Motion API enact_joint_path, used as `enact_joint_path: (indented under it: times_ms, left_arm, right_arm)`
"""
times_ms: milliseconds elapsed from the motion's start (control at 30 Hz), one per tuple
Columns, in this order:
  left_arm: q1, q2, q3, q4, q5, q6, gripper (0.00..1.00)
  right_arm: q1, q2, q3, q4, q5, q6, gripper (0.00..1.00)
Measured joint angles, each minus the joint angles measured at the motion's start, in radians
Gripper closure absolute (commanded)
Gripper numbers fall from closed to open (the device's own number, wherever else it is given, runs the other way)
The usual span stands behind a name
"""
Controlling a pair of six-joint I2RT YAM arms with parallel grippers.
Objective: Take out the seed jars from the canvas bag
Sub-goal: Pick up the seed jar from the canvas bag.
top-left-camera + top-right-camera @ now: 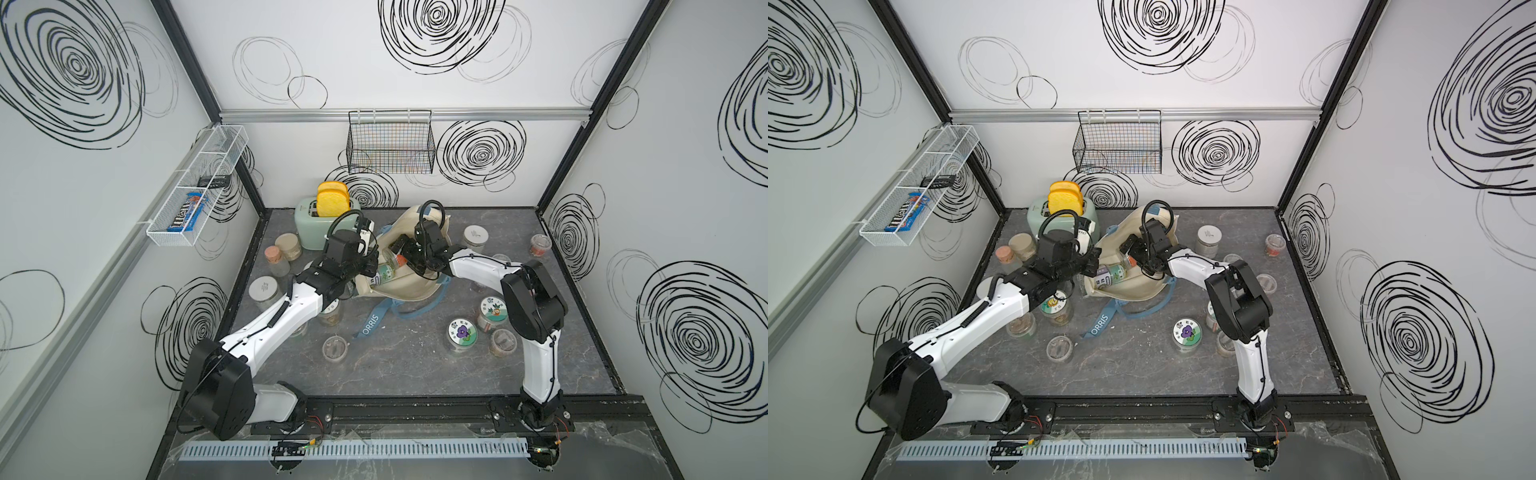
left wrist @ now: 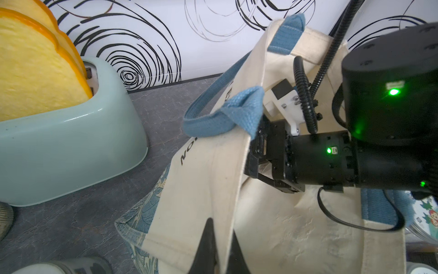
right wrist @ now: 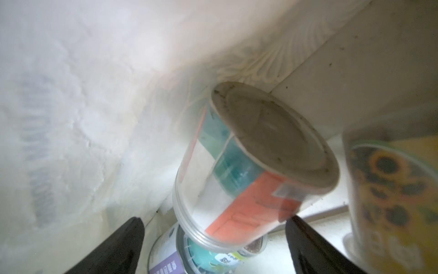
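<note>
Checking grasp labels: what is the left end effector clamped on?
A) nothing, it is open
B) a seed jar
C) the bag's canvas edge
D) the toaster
C: in the left wrist view the left end effector is shut with the cream canvas edge of the bag pinched between its fingers.

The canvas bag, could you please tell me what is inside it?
Inside the canvas bag lie an orange-and-teal labelled jar, a sunflower-labelled jar and more jars beneath, before the open right gripper. Canvas hides the rest.
</note>
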Motion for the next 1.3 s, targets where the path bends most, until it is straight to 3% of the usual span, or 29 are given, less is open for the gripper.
enact_joint_path:
  times_ms: [200, 400, 667, 800, 1300]
  left_arm:
    - [-0.010, 0.000, 0.000, -0.005, 0.000, -0.003, 1.00]
    - [-0.012, -0.022, 0.000, -0.014, 0.004, -0.013, 1.00]
    - [-0.012, -0.038, -0.001, -0.039, 0.016, -0.016, 1.00]
    - [-0.010, -0.038, -0.001, -0.040, 0.020, -0.016, 1.00]
    - [0.034, -0.064, -0.001, -0.037, 0.058, -0.031, 0.98]
  right_arm:
    - [-0.005, 0.040, 0.060, -0.010, 0.014, 0.175, 0.00]
    - [-0.012, 0.163, 0.142, -0.046, 0.045, 0.304, 0.04]
    - [-0.010, 0.215, 0.220, -0.071, 0.053, 0.336, 0.08]
    - [-0.010, 0.204, 0.195, -0.036, 0.052, 0.344, 0.23]
    - [-0.051, 0.032, 0.013, 0.055, 0.025, 0.364, 0.30]
